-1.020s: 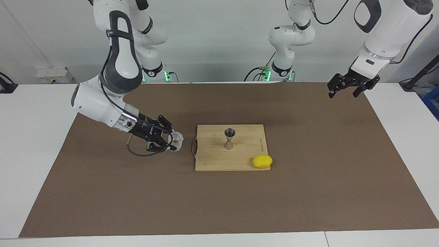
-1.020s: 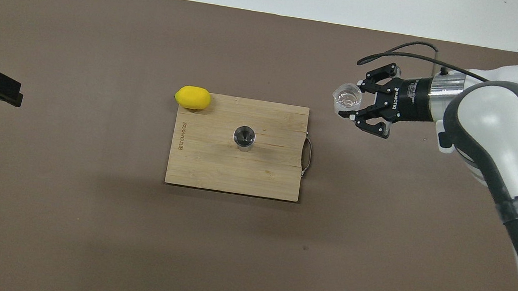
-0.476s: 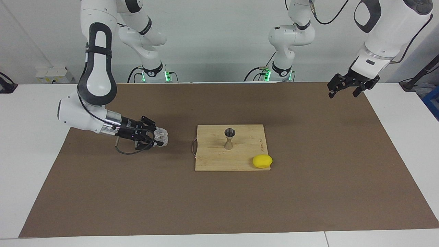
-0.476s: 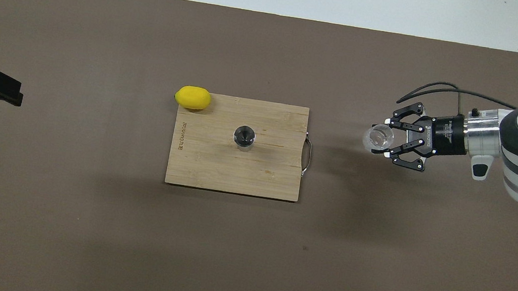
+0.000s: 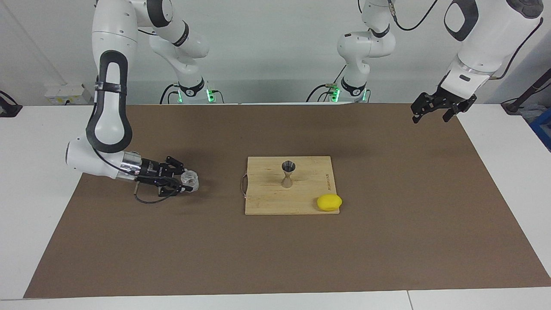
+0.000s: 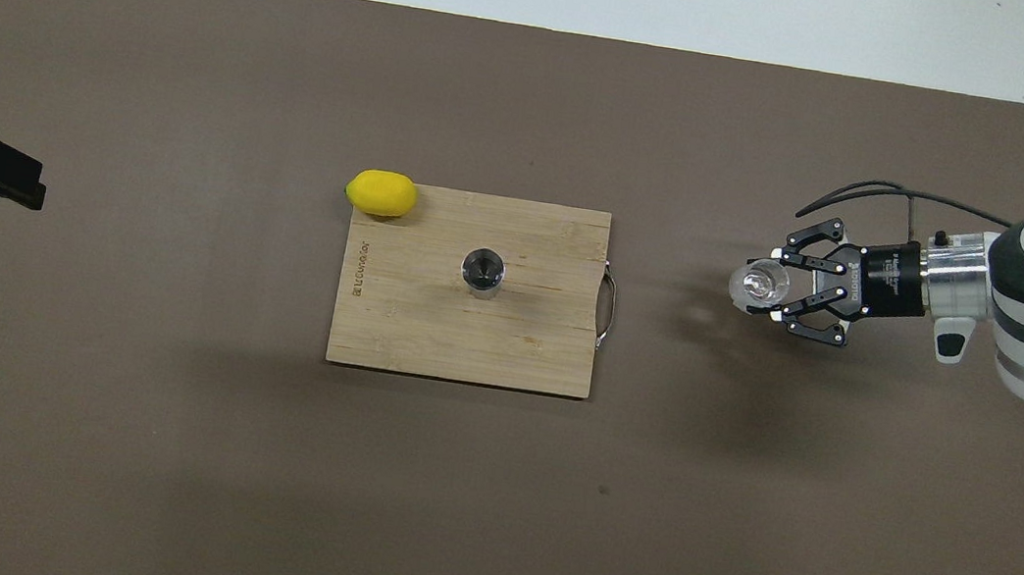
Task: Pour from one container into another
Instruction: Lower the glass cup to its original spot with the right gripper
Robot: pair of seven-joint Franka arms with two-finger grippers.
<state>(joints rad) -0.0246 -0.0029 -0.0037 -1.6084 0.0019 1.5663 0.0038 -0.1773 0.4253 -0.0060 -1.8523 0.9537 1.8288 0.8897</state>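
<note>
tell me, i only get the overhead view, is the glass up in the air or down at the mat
Observer: In the facing view the glass is low, near the mat, held from the side by the right arm's jaws; I cannot tell whether it touches.
Operator: jigger standing ok
Observer: Yes, the jigger stands upright on one flared end on the board.
Operator: and the left arm
Observer: It waits, with the left arm's jaws raised over the mat's edge at its own end.
</note>
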